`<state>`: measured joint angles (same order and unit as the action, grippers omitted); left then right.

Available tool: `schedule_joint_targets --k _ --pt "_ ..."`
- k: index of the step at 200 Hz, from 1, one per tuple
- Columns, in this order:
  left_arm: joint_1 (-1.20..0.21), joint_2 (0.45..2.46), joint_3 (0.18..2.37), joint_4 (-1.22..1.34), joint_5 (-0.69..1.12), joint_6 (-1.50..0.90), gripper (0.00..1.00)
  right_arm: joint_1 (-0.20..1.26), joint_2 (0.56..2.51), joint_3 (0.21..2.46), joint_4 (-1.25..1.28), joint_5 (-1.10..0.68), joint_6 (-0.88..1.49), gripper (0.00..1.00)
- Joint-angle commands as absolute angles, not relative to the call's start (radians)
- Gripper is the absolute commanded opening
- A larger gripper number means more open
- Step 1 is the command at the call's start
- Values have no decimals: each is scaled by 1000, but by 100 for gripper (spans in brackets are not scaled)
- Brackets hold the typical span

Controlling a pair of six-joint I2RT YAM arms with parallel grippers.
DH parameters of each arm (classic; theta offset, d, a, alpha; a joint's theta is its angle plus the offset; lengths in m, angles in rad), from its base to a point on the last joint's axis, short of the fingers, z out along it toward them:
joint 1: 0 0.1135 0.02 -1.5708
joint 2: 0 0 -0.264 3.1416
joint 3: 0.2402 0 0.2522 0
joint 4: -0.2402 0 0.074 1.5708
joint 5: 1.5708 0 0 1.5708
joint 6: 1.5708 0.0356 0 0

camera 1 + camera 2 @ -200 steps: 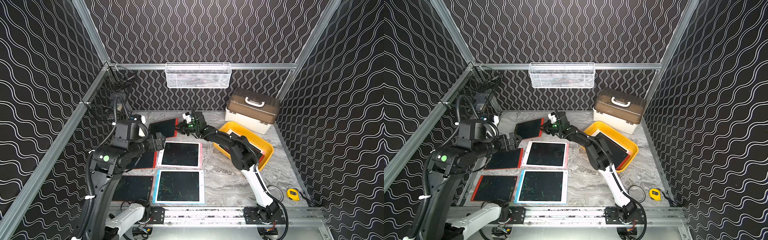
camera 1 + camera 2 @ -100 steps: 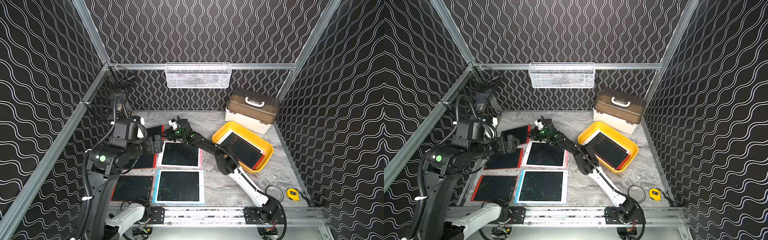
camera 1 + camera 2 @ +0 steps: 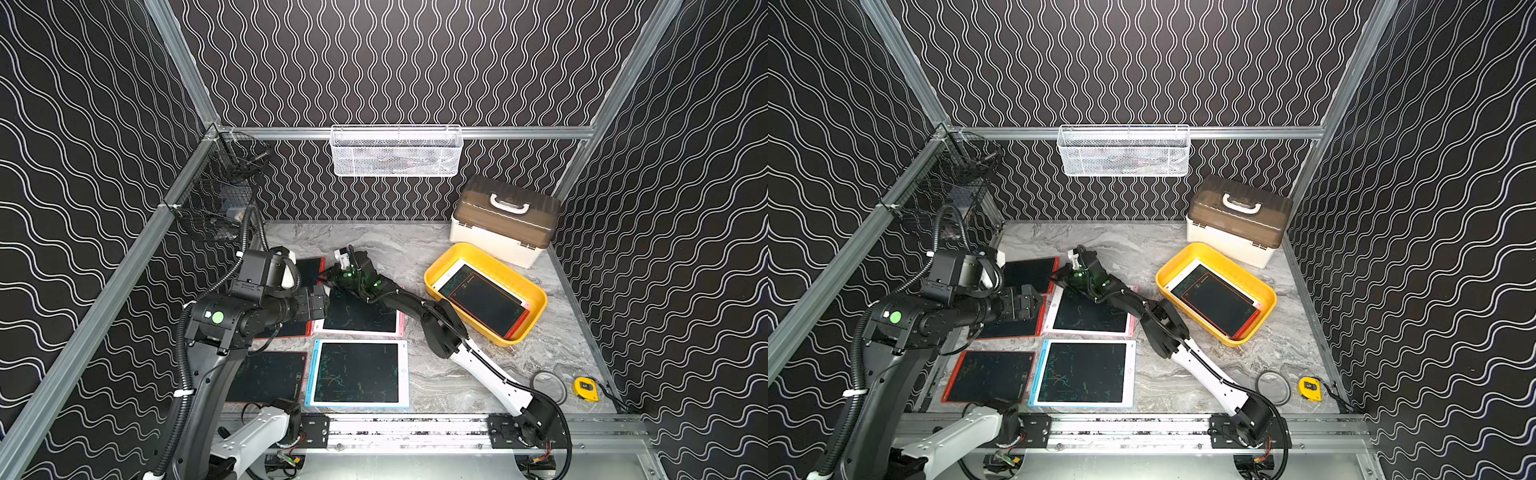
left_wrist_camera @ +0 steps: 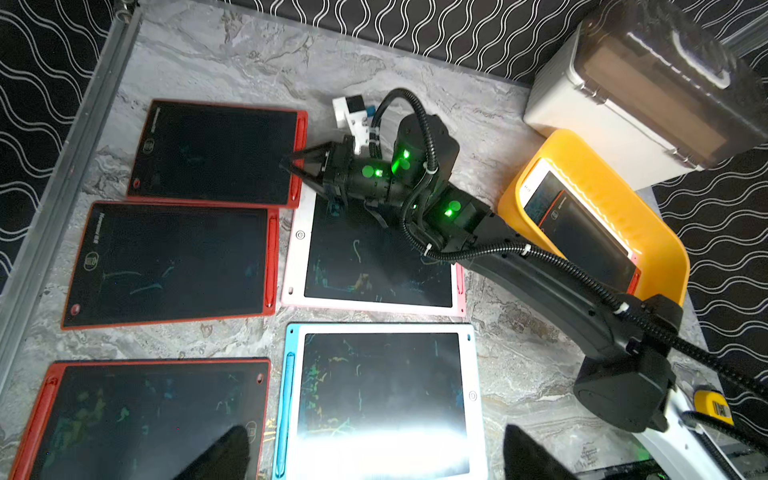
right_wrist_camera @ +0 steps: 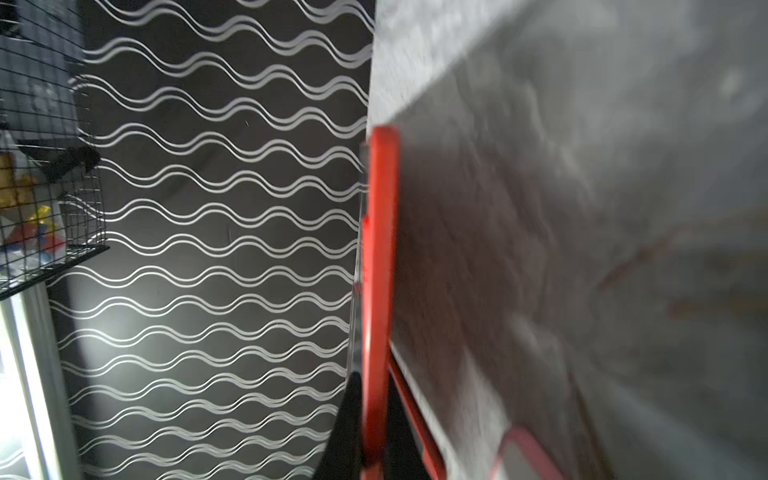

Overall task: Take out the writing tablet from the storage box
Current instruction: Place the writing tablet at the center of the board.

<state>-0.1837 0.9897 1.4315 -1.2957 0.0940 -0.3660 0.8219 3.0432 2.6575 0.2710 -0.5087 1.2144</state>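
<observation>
- Nearest, at the bottom centre of both top views, a blue-framed tablet (image 3: 357, 372) and the near red tablet (image 3: 270, 376) lie flat side by side on the counter (image 3: 457, 374).
- One row back lie a pink-framed tablet (image 3: 359, 316) and the middle red tablet (image 4: 170, 262). The left claw (image 4: 376, 451) hangs over this row with its jaws spread wide and nothing between them.
- Behind that row, left of centre, the right claw (image 4: 286, 165) is pressed together on the writing tablet (image 4: 212, 151), pinching the red rim at its short stylus end.
- The writing tablet is outside the storage box, low over the counter. Its long axis runs left to right across the top views, stylus end to the right and button end toward the left wall. Whether the pinched end is lifted cannot be told.
- At centre right the yellow storage box (image 3: 511, 270) sits with its long axis slanting from upper left to lower right. Inside, the boxed red tablet (image 3: 486, 305) lies on a white-framed tablet (image 3: 446, 276) along that slant.
- Farthest back, a cream case (image 3: 505, 220) stands just behind the box, and a mesh basket (image 3: 397, 151) hangs on the back rail.
</observation>
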Motion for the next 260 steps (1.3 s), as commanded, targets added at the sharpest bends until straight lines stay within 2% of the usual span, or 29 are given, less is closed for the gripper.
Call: schedule_joint_targets --k 1,59,98,132,150,169,201,240,260 --pt "-184 974 1396 -1296 120 -378 99 819 3069 2684 286 -428 1198 5" --pt "-184 922 1311 -1289 124 -401 99 819 3119 2740 236 -390 1178 10" --pt "-184 923 1319 -1301 105 -392 99 821 3129 2742 221 -394 1197 29" --pt "-184 937 1336 -1304 99 -386 99 819 3110 2737 195 -379 1174 37" --pt "-184 942 1343 -1303 98 -384 99 816 3083 2706 179 -373 1168 51" --pt "-184 943 1346 -1304 95 -383 99 816 3047 2678 131 -365 1134 52" --pt "-184 942 1363 -1311 93 -372 99 815 2990 2633 79 -327 1105 60" --pt "-184 961 1391 -1309 91 -354 99 817 3012 2695 42 -281 1110 64" --pt "-186 972 1406 -1309 85 -345 99 828 3040 2713 100 -255 1151 65"
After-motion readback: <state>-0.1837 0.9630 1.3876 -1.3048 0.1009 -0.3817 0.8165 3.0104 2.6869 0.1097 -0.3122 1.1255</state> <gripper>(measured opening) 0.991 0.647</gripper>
